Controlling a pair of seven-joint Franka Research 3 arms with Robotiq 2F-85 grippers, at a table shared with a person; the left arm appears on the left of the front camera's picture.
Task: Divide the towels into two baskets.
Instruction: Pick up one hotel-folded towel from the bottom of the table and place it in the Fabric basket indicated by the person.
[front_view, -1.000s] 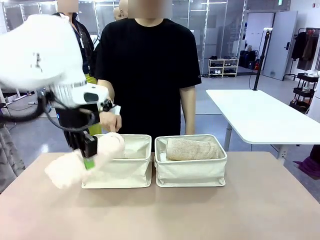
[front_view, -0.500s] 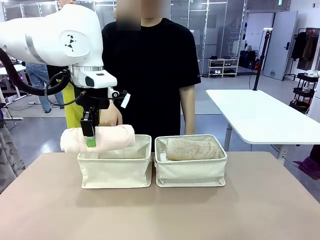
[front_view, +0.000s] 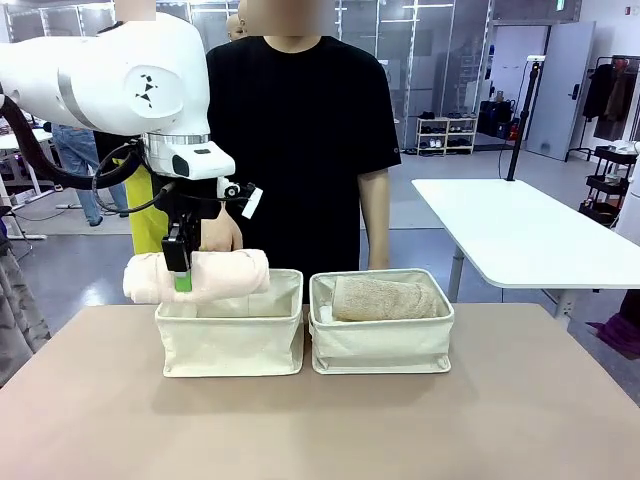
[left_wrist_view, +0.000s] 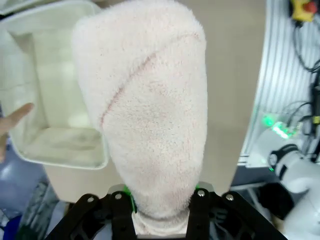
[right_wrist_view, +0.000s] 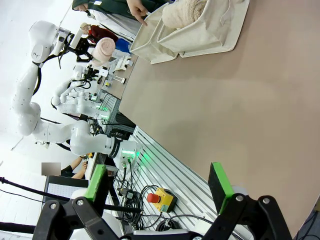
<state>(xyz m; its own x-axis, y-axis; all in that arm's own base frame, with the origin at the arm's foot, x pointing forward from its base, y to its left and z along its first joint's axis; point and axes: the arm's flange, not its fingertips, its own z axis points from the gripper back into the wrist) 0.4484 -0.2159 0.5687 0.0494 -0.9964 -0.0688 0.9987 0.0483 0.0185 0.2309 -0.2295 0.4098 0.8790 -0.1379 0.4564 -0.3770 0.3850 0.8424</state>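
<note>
Our left pincer is gripping the cream towel over the left basket; our right pincer is gaping above the worktop.

A second earlier the cream towel was held low and tilted at the near left corner of the left basket, blurred by motion. It has since been raised and levelled by the left pincer, and is now held lengthwise above the basket's left rim, its left end jutting past the wall. Over the last half second it has been shifted only slightly. The left arm has been swung upward and rightward.
</note>
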